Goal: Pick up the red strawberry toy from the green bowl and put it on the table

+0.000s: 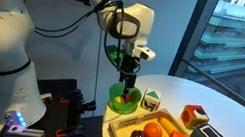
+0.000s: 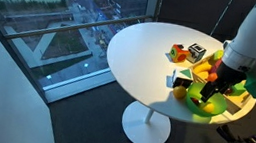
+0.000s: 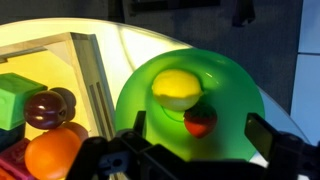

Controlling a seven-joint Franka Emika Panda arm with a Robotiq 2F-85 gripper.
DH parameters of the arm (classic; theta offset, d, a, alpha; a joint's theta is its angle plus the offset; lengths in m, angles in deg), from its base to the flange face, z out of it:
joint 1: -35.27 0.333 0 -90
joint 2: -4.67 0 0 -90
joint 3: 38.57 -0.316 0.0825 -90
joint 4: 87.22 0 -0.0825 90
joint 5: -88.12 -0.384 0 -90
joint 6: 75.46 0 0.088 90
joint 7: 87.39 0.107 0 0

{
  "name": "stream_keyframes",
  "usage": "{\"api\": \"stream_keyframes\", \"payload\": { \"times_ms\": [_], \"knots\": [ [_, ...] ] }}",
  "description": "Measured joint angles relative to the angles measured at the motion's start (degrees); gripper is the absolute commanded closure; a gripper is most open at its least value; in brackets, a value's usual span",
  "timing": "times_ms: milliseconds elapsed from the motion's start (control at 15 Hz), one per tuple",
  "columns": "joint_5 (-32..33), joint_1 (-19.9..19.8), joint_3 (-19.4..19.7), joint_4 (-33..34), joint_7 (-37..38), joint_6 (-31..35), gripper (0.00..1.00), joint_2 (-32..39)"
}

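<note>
Lying in the green bowl (image 3: 228, 92) against a yellow lemon toy (image 3: 177, 88), the red strawberry toy (image 3: 200, 121) looks roundish, its long axis and tip impossible to tell. The wrist view shows it, between the spread, empty fingers of the tool (image 3: 185, 148); in both exterior views it is visible below the tool. A wooden tray (image 3: 92, 70) holding an orange ball (image 3: 50, 155) stands just beside the bowl on the table (image 2: 141, 53).

One round lime-green plastic bowl (image 3: 235, 95) holds two toy fruits: one small red strawberry toy (image 3: 200, 121), one yellow lemon toy (image 3: 177, 88). Beside the bowl: one orange ball (image 3: 50, 155).
</note>
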Motion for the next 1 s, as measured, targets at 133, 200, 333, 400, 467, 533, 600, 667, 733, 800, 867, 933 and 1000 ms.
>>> {"api": "stream_keyframes", "payload": {
  "times_ms": [133, 200, 333, 400, 467, 533, 600, 667, 733, 800, 867, 933, 1000],
  "knots": [
    [1.06, 0.00, 0.00, 0.00, 0.58, 1.90, 0.00, 1.47],
    [1.57, 0.00, 0.00, 0.00, 0.80, 2.65, 0.00, 2.14],
    [2.80, 0.00, 0.00, 0.00, 1.48, 3.84, 0.00, 3.26],
    [3.68, 0.00, 0.01, 0.00, 2.02, 4.50, 0.00, 3.82],
    [4.46, 0.00, 0.03, -0.01, 2.55, 5.07, 0.00, 4.36],
    [5.15, 0.00, 0.05, -0.01, 2.98, 5.64, 0.00, 4.89],
    [5.60, 0.00, 0.09, -0.01, 3.17, 6.29, 0.00, 5.45],
    [5.99, 0.00, 0.14, -0.02, 3.41, 6.86, 0.00, 5.99],
    [6.27, 0.01, 0.19, -0.01, 3.59, 7.30, 0.00, 6.52],
    [6.44, 0.01, 0.27, -0.02, 3.72, 7.78, 0.00, 7.09],
    [6.59, 0.04, 0.36, -0.01, 3.77, 8.26, 0.00, 7.61],
    [6.69, 0.11, 0.48, -0.01, 3.79, 8.76, 0.00, 8.15],
    [6.73, 0.20, 0.61, -0.01, 3.79, 9.20, 0.00, 8.66]
  ]
}}
